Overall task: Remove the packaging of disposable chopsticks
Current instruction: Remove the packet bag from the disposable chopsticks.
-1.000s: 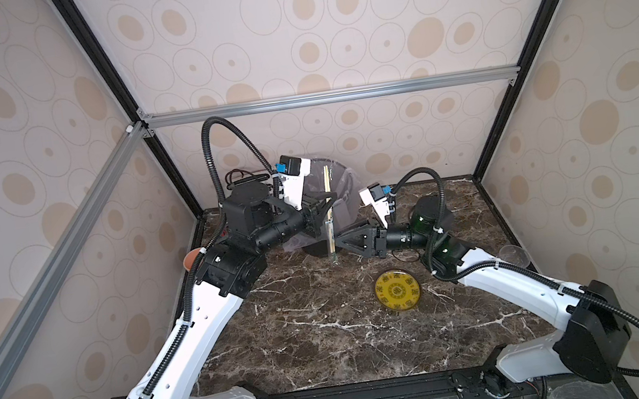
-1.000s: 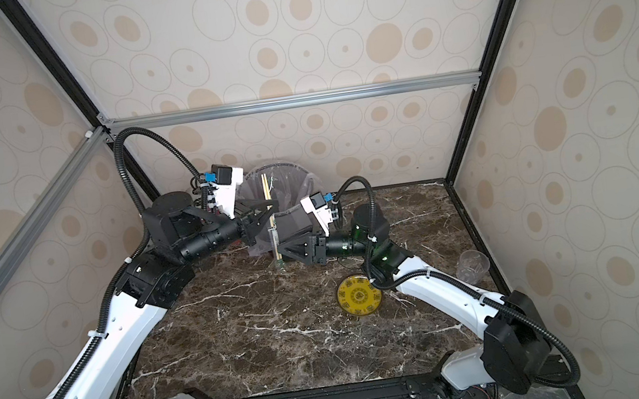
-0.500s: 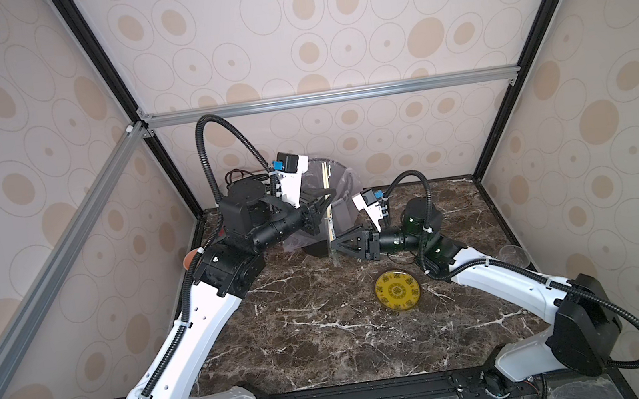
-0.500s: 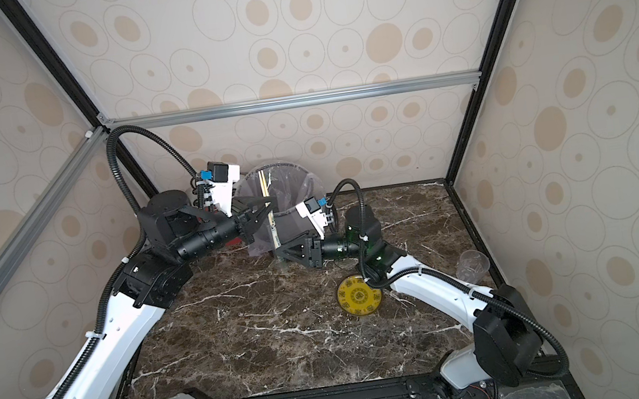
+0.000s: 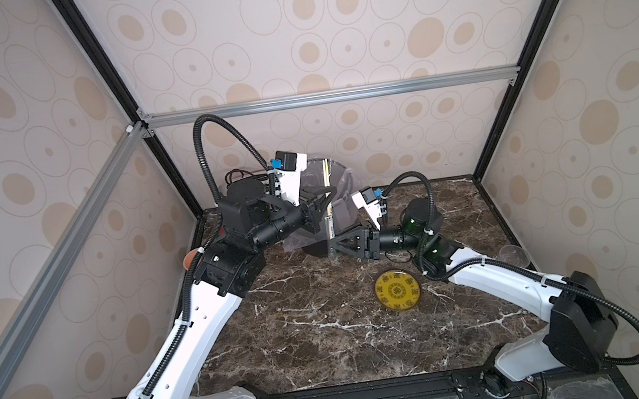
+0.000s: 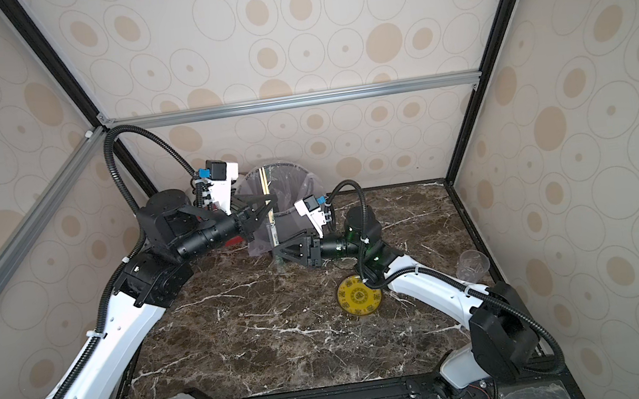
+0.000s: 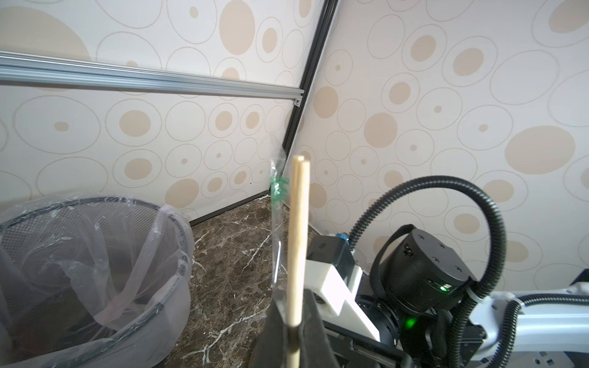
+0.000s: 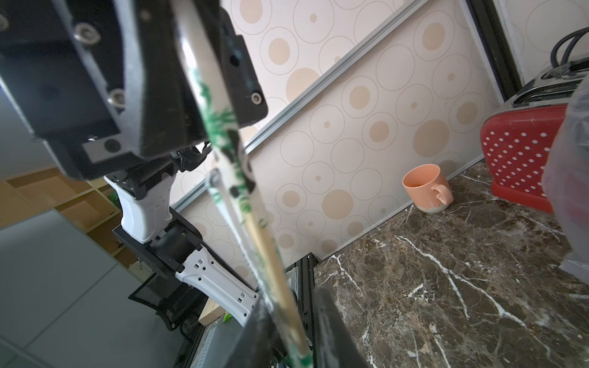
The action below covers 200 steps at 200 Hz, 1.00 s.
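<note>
**Stripping the sleeve: hold the wood, pull the plastic**

The disposable chopsticks [image 7: 298, 239] stand upright above the back of the tabletop [image 5: 305, 328], pinched by the left gripper [image 5: 326, 204], whose fingers are pressed together on them. Their upper ends are already bare. The packaging [image 7: 276, 229] hangs slack beside them there and covers the lower stretch. The right gripper [image 5: 332, 245] sits at that lower stretch with a finger on either side of the sleeve. Whether the fingers actually clamp it cannot be told.

To do this step well, the right fingers should probably catch plastic only, below or beside the wood, or the sticks will be dragged along. The pull should run straight along the sticks, with the left grip firm. The film looks thin and may stretch or tear if jerked sideways.

The sleeve's lower end hangs well above the tabletop, so lowering the right arm may work as well as raising the left.

The dark marbled tabletop is hard and flat. A mesh bin [image 7: 79, 202] with a clear liner stands just behind the sticks, handy for the wrapper. A yellow plate [image 5: 398, 294] lies near the right arm, a clear cup [image 5: 516, 256] is at the edge, and a peach mug [image 8: 425, 188] and a red toaster [image 8: 522, 149] stand along the wall.
</note>
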Available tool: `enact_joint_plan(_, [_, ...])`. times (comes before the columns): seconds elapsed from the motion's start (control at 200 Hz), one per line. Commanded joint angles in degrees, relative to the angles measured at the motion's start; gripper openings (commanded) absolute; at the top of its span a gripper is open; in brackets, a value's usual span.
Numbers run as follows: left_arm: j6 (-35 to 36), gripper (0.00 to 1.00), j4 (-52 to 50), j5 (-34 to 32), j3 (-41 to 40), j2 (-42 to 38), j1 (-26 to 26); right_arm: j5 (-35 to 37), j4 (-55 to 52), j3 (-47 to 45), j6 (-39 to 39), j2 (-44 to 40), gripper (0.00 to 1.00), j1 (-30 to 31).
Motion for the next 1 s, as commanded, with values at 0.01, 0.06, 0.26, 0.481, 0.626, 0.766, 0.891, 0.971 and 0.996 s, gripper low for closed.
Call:
enact_joint_plan(0.01, [0.19,0.00,1.11,1.71,0.53,-0.73,-0.22,-0.14,4.64,1.50,3.14,0.94,0.31,-0.07])
enact_joint_plan(0.06, [0.27,0.00,1.02,1.56,0.48,-0.71,-0.22,-0.61,4.67,1.99,3.14,1.07,0.26,0.00])
enact_joint_plan(0.26, [0.62,0.00,-1.14,-1.81,2.00,-0.83,-0.22,0.83,3.12,0.63,0.92,0.43,0.00,-0.04])
enact_joint_plan(0.481, [2.86,0.48,-5.35,-3.89,9.23,1.29,0.00,0.76,3.08,-0.17,0.68,-0.11,0.00,-0.02])
enact_joint_plan(0.626, [3.24,0.47,-8.77,-5.90,15.63,5.41,0.75,0.45,3.12,-0.07,0.68,0.07,0.00,0.03])
enact_joint_plan(0.766, [0.13,0.43,-9.70,-6.39,19.01,8.71,3.86,0.31,2.86,-0.09,0.33,-0.06,0.00,0.31])
enact_joint_plan(0.891, [0.07,0.43,-8.85,-3.48,20.42,10.14,4.43,0.41,1.38,0.15,-0.62,-0.36,0.00,0.46])
enact_joint_plan(0.971, [-0.89,0.43,-7.73,-1.83,20.66,10.90,4.43,0.47,0.94,0.17,-1.06,-0.45,0.00,0.45])
enact_joint_plan(0.996, [-1.10,0.43,-7.31,-1.50,20.67,11.12,4.43,0.51,0.92,0.13,-1.08,-0.45,0.00,0.46])
